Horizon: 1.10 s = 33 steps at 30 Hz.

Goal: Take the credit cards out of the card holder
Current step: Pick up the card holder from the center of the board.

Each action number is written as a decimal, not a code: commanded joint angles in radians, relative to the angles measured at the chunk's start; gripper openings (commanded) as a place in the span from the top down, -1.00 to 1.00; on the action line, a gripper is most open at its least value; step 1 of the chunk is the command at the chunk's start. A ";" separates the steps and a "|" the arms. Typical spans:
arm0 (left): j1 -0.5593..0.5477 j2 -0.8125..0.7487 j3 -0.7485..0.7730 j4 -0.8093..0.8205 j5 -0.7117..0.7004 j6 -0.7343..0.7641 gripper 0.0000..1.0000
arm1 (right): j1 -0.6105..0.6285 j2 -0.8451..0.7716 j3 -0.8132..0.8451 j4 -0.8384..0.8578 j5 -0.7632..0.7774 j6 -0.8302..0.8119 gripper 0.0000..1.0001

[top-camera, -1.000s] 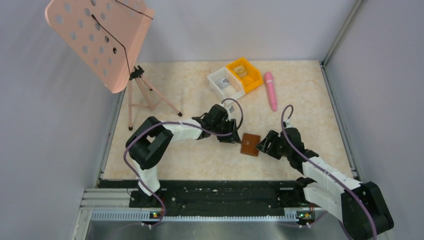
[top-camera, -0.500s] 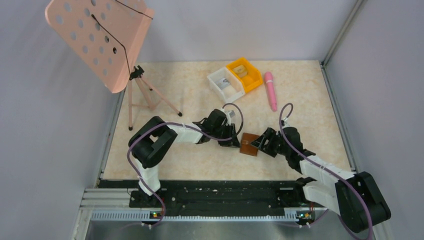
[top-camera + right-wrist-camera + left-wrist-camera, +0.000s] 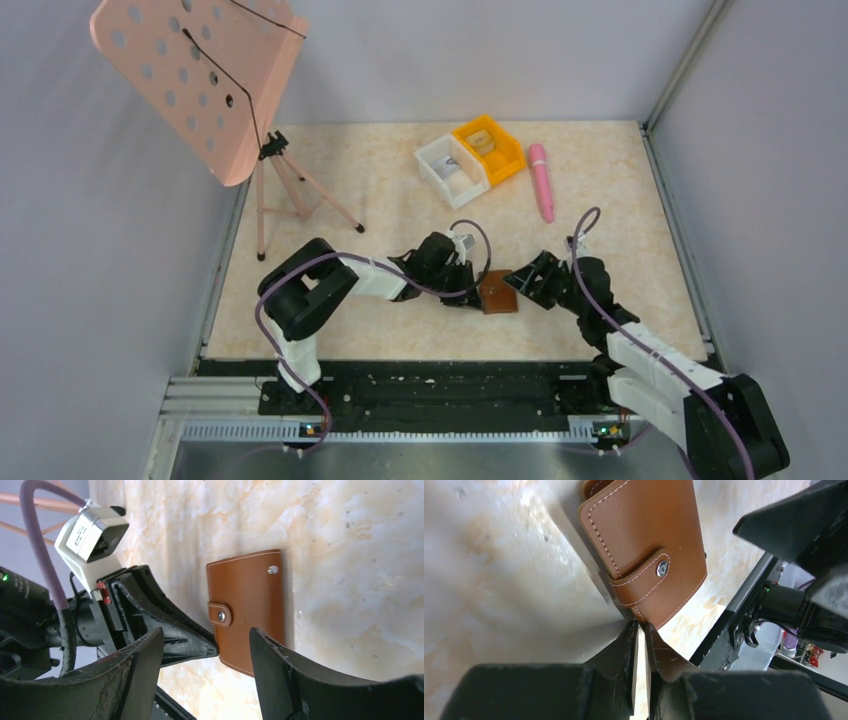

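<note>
The card holder (image 3: 498,296) is a brown leather wallet lying closed on the table, its clasp tab (image 3: 650,569) snapped down. The credit cards are hidden inside it. My left gripper (image 3: 472,290) reaches in from the left. Its jaws have narrowed to a thin slit (image 3: 640,624) and pinch the card holder's (image 3: 649,535) edge just below the tab. My right gripper (image 3: 525,282) hovers at the card holder's right side, open, with nothing between its fingers (image 3: 206,632). The right wrist view shows the card holder (image 3: 250,605) ahead of them, with the left fingertip (image 3: 200,642) touching its edge.
A white bin (image 3: 450,168) and an orange bin (image 3: 489,148) stand at the back with a pink pen-like object (image 3: 541,180) beside them. A pink perforated music stand (image 3: 200,80) on a tripod (image 3: 290,195) occupies the back left. The black base rail (image 3: 430,385) runs along the near edge.
My left jaws have closed from fairly wide to a thin slit at the card holder's edge. My right gripper has swung further back and in beside the card holder, which shifted slightly nearer.
</note>
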 commanded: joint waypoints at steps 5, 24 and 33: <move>-0.010 -0.099 0.003 -0.103 -0.157 -0.026 0.57 | -0.013 -0.024 0.102 -0.233 0.145 -0.135 -0.26; -0.001 0.015 0.110 -0.140 -0.223 -0.025 0.44 | -0.029 0.211 0.073 -0.020 -0.035 -0.145 -0.30; -0.001 -0.001 0.024 -0.045 -0.134 -0.067 0.89 | -0.030 0.231 0.054 0.086 -0.116 -0.059 -0.40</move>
